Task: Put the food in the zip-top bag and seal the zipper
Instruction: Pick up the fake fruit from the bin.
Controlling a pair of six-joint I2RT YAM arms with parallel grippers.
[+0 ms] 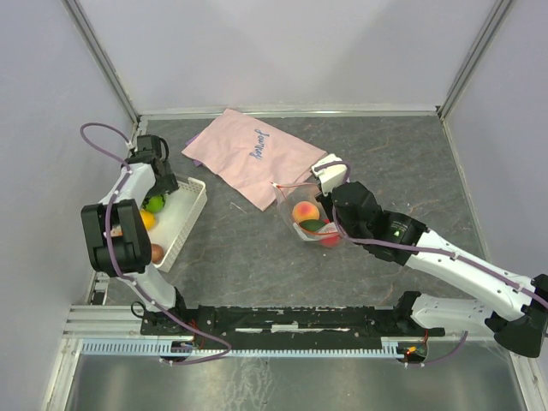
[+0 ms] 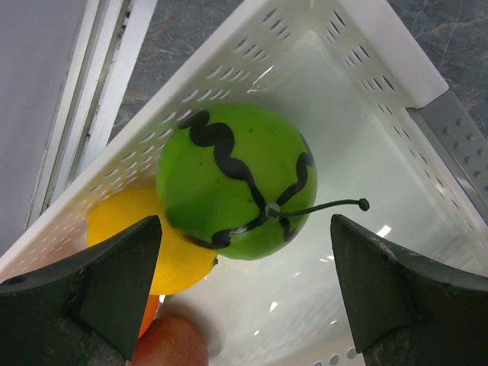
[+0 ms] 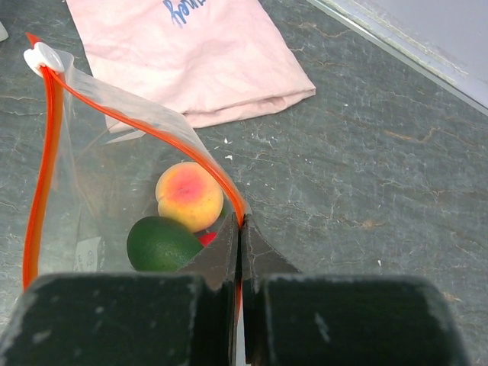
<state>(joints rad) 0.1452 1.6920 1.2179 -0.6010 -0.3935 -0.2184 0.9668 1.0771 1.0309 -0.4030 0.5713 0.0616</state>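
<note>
My left gripper [image 2: 244, 244] gapes empty, the green fruit [image 2: 229, 179] dead ahead between its fingers [image 2: 99, 282], in the basket [image 2: 381, 53]; my right gripper [image 3: 241, 229] is clamped on the zipper [image 3: 152, 131] of the bag [image 3: 91, 183], well off to the right

Illumination even, diffuse, from overhead; shadows soft. Specular spots on basket [image 2: 358, 152] floor, left wrist view lower centre. Faint sheen on zip-top bag [image 3: 84, 191]. Wrist-view lower edges defocused.
</note>
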